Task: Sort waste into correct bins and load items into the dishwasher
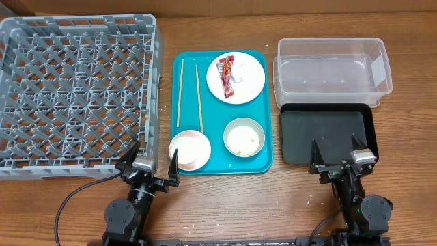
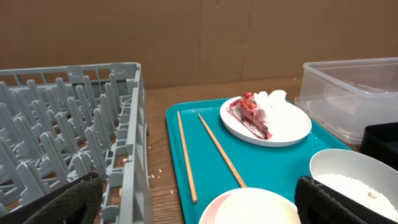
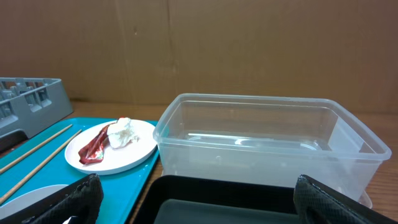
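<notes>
A round plate [image 1: 246,74] on the teal tray [image 1: 266,137] holds a red-and-white wrapper [image 1: 224,73] and a crumpled white tissue [image 1: 240,76]. Two chopsticks [image 1: 190,96] lie at the tray's left. A pale bowl [image 1: 190,149] sits at the tray's front left, and a bowl with rice [image 1: 244,137] beside it. The grey dish rack [image 1: 75,96] stands at the left. The clear tub [image 1: 333,65] and black tray [image 1: 328,133] are at the right. My left gripper [image 1: 150,165] is open near the pale bowl [image 2: 252,208]. My right gripper [image 1: 338,158] is open at the black tray's [image 3: 236,199] front edge.
Loose rice grains [image 2: 152,175] lie on the wood between the rack and the teal tray. A cardboard wall [image 2: 249,37] closes off the back of the table.
</notes>
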Tool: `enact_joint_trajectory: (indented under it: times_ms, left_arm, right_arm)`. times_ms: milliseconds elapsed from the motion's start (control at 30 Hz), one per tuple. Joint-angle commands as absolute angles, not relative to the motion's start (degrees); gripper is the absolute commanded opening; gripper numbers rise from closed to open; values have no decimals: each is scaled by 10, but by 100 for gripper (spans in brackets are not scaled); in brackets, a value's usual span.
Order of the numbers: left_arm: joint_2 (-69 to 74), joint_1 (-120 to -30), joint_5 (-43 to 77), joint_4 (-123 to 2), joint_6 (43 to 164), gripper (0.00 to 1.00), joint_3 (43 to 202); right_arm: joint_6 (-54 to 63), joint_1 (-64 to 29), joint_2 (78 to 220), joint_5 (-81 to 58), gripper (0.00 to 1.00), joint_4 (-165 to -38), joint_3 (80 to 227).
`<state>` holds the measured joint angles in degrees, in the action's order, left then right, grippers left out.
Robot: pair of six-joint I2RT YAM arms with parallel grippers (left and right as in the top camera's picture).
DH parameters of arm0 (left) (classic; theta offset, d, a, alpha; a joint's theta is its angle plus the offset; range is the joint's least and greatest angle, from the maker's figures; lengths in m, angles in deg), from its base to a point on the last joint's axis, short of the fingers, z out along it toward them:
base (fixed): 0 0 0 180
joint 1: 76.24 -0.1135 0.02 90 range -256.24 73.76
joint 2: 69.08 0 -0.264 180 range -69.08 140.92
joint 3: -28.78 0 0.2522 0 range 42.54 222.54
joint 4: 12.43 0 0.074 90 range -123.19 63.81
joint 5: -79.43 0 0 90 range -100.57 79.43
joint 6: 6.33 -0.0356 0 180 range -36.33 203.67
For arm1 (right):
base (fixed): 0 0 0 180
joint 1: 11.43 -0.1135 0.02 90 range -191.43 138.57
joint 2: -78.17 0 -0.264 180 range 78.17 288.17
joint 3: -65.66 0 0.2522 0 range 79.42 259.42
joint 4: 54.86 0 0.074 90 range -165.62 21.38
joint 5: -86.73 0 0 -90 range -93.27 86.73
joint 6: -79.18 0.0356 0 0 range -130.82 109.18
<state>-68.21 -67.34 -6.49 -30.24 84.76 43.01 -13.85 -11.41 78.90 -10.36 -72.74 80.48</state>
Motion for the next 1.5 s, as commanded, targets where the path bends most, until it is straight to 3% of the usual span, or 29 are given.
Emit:
enact_joint_trajectory:
  times_ms: [0,167,333,467,667,800,967,1167,1233,1367,1467]
  left_arm:
    - [-684,-675,-66,-291,841,100,428]
    - [-683,-674,39,-283,916,100,433]
    - [-666,-674,48,-299,942,100,544]
    - [-561,-674,39,-453,942,100,727]
    - [-311,-674,38,-736,929,100,1034]
    - [-179,-674,45,-850,929,100,1184]
    - [-90,-674,64,-922,945,100,1261]
    - [-79,-684,79,-956,964,100,1270]
    - [-89,-699,8,-980,1015,100,1297]
    - [-111,-710,-142,-1020,1081,100,1328]
    - [-119,-710,-217,-1060,1109,100,1328]
  right_arm:
    - [-137,-110,784,-136,100,-714,799]
    - [-136,-110,784,-296,100,-704,800]
    - [-38,-110,804,-315,100,-731,901]
    - [-11,-110,895,-337,100,-882,1058]
    - [-42,-110,1143,-339,100,-1112,1349]
    - [-30,-110,1250,-436,100,-1151,1493]
    - [-5,-114,1342,-547,100,-1148,1549]
    - [-3,-254,1528,-419,100,-1280,1550]
    - [-1,-343,1583,-373,100,-1280,1549]
    - [80,-447,1650,-259,100,-1248,1549]
    - [107,-502,1689,-249,99,-1204,1549]
